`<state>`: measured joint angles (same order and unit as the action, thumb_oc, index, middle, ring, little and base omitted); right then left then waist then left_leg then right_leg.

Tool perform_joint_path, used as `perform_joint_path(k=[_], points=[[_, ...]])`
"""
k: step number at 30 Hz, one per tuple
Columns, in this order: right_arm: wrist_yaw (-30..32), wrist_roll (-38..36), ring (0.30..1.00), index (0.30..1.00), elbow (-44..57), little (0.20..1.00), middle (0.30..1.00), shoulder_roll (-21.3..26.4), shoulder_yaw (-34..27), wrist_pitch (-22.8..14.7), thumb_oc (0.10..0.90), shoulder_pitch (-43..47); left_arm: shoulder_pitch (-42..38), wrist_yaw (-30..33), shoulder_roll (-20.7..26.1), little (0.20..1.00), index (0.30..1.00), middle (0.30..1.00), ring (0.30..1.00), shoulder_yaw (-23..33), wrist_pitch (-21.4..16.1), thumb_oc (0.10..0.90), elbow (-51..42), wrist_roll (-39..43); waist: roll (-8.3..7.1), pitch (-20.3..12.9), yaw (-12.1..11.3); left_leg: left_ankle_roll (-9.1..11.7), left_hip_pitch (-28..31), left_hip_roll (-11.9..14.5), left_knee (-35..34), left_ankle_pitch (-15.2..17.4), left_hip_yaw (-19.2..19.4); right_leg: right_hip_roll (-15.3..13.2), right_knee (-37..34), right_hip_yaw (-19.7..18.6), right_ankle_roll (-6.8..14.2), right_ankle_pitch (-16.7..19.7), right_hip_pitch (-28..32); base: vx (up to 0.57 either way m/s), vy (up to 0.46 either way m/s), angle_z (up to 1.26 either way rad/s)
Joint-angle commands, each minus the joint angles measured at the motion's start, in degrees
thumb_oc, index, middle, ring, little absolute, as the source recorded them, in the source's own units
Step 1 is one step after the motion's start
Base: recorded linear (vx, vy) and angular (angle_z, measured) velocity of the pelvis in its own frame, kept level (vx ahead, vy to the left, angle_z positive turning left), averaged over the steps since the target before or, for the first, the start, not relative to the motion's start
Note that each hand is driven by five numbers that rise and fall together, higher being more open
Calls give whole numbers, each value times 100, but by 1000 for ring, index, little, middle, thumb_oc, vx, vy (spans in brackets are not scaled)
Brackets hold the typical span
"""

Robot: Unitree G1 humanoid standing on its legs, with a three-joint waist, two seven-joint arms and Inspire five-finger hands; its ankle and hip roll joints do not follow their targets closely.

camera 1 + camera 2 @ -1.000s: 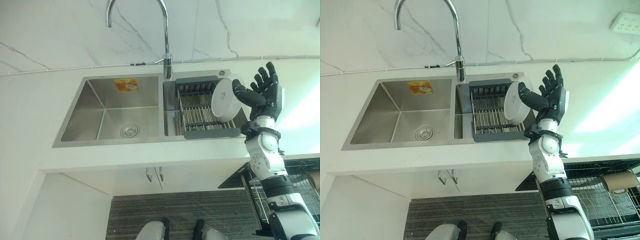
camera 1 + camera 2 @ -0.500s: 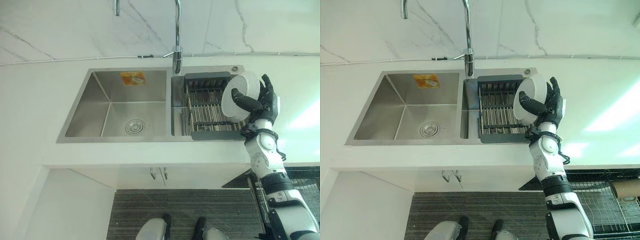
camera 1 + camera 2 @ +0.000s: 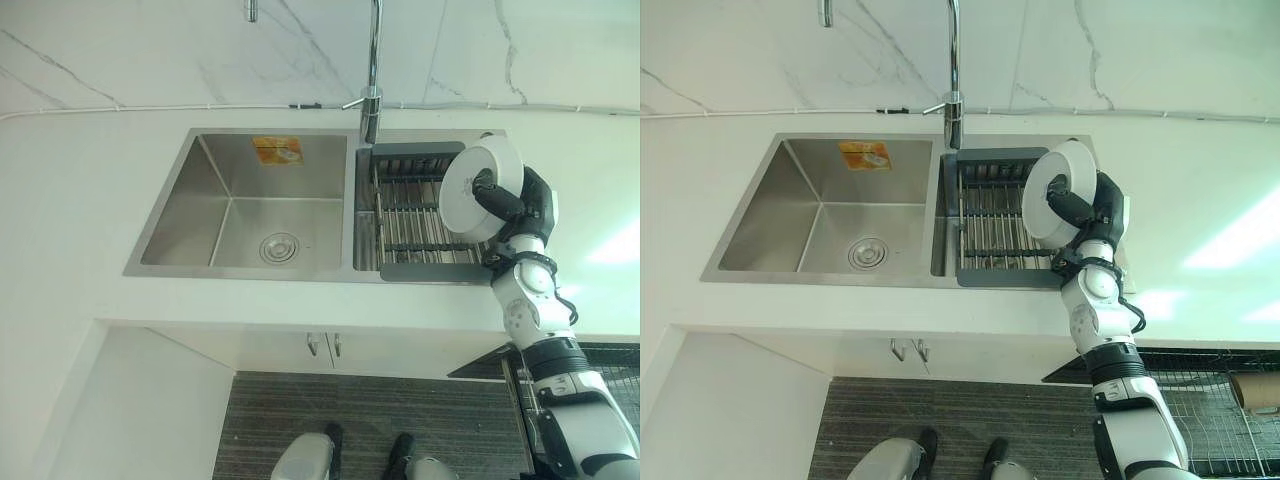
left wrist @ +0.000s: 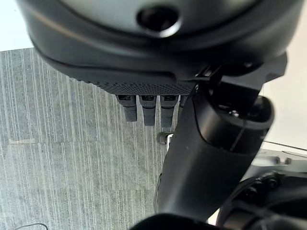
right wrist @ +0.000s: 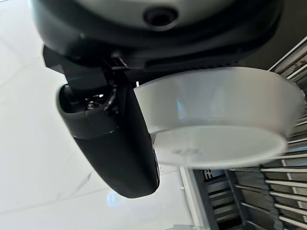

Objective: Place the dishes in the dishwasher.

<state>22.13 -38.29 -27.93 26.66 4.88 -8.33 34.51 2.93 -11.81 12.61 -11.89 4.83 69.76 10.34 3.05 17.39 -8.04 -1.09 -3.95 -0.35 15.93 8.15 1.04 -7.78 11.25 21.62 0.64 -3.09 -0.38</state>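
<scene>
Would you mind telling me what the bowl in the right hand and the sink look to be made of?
The bowl, gripped by the right hand, looks like glazed white ceramic, though it might be melamine: smooth, opaque, faint sheen. The sink looks like brushed stainless steel: grey, satin, softly reflective walls.

Steel double sink [image 3: 240, 205] — tall tap [image 3: 371, 100] behind, white counter [image 3: 80, 190] around.
</scene>
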Motion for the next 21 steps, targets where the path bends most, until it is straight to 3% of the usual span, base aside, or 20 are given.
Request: perform_joint_path(k=[1, 4, 7, 13, 14, 16, 17, 19, 20, 21], points=[[110, 400, 300, 300, 271, 300, 300, 386, -29, -492, 400, 894, 167, -22, 243, 900, 900, 900, 900, -334, 3, 800, 86, -176, -24, -370, -37, 398, 16, 516, 126, 389, 270, -182, 594, -146, 163, -1237, 162, -34, -49, 0], [135, 362, 300, 300, 268, 300, 300, 420, -7, -524, 400, 874, 136, -11, 234, 900, 900, 900, 900, -348, -2, 800, 78, -221, -58, -370, -14, 405, 25, 532, 126, 387, 272, -133, 594, -191, 146, -1245, 142, -49, -84, -1], [-27, 299, 300, 300, 395, 300, 300, 437, -22, -880, 400, 825, 120, 58, 211, 900, 900, 900, 900, -358, -36, 800, 81, -243, -99, -379, 25, 426, 34, 564, 126, 374, 280, -54, 594, -249, 113, -1273, 118, -51, -110, -2], [-51, 366, 300, 300, 1122, 300, 300, 408, 54, -1200, 400, 756, -36, 248, 164, 900, 900, 900, 900, -255, -190, 800, 29, 96, -197, -329, 142, 453, 183, 487, 126, 275, 178, 198, 594, -515, -57, -1309, 121, -74, -149, -6], [-64, 358, 300, 300, 1236, 300, 300, 392, 66, -1227, 400, 738, -55, 279, 146, 900, 900, 900, 900, -201, -189, 800, -3, 156, -221, -310, 143, 452, 241, 430, 126, 213, 173, 217, 594, -572, -82, -1307, 135, -40, -168, -10], [-109, 329, 300, 300, 1549, 300, 300, 358, 54, -1333, 400, 613, -92, 302, 133, 900, 900, 900, 900, -35, -232, 800, -51, 158, -354, -246, 122, 425, 347, 215, 126, -237, 241, 194, 594, -693, -139, -1275, 183, 4, -172, -22], [-119, 350, 300, 300, 1651, 300, 300, 326, 29, -1355, 400, 554, -118, 306, 142, 900, 900, 900, 900, 1, -225, 800, -88, 79, -385, -207, 130, 399, 360, 162, 136, -272, 328, 183, 594, -705, -150, -1263, 220, 14, -112, -34], [-119, 449, 300, 300, 1945, 300, 300, 195, 40, -1392, 400, 421, -135, 264, 154, 900, 900, 900, 900, 24, -129, 800, -221, -131, -316, -169, 160, 220, 325, -64, 126, 111, 260, 266, 594, -777, -97, -1197, 251, 28, 38, -21], [-211, 472, 300, 300, 2104, 300, 300, 55, 108, -1445, 400, 372, -69, 311, 121, 900, 900, 900, 900, 15, -87, 800, -301, -200, -186, -168, 132, 121, 193, -285, 126, 277, -138, 434, 594, -956, -11, -1132, 202, 43, 111, -16], [-240, 477, 300, 300, 2177, 300, 300, -13, 158, -1472, 400, 367, -33, 355, 101, 900, 900, 900, 900, 5, -87, 800, -317, -256, -153, -173, 109, 109, 61, -373, 126, 251, -331, 490, 594, -1048, 4, -1097, 166, 58, 124, -60]])
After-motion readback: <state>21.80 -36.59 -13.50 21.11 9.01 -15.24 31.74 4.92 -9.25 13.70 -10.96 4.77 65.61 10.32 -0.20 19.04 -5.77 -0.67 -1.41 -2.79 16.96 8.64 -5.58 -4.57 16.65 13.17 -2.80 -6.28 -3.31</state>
